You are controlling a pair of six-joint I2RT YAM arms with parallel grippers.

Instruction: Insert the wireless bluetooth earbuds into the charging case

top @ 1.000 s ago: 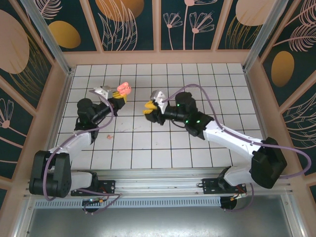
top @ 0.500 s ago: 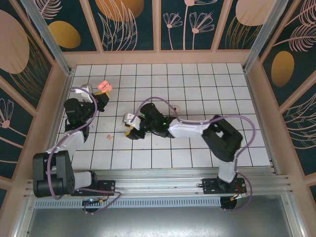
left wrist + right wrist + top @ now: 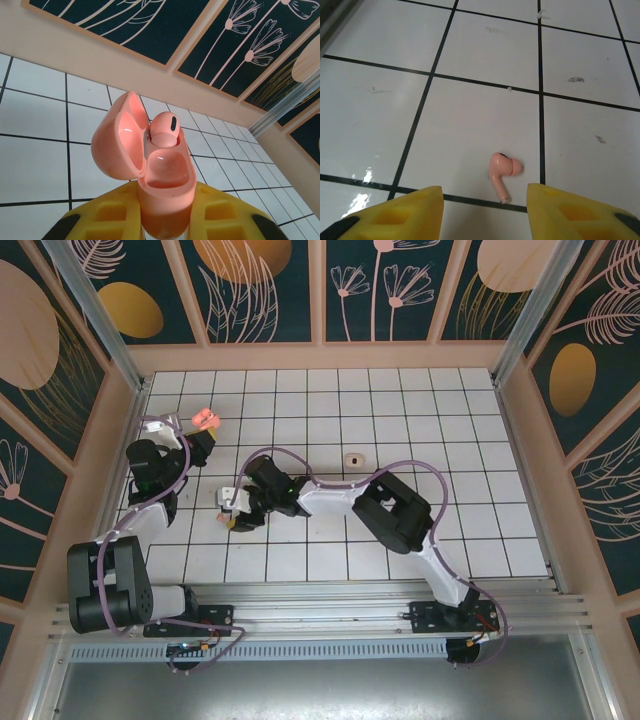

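Observation:
My left gripper [image 3: 165,205] is shut on the charging case [image 3: 165,180], a salmon-pink case held upright with its lid swung open to the left. One earbud [image 3: 163,131] sits in the far slot; the near slot is hollow. From above, the case [image 3: 207,419] is at the far left of the tiles in the left gripper [image 3: 205,432]. My right gripper [image 3: 233,518] is low over the front-left tiles. Its yellow fingers [image 3: 395,212] stand open on either side of a loose pink earbud [image 3: 502,172] lying on a white tile just ahead of them.
A beige oval with a dark centre [image 3: 353,458] lies on the tiles right of the middle. The wooden side wall [image 3: 112,455] runs close to the left arm. The right arm [image 3: 330,500] stretches across the middle of the floor.
The right arm has swept left and toward the front-left tiles, down over the loose earbud, with its jaws widening. The left arm drew the case further left.

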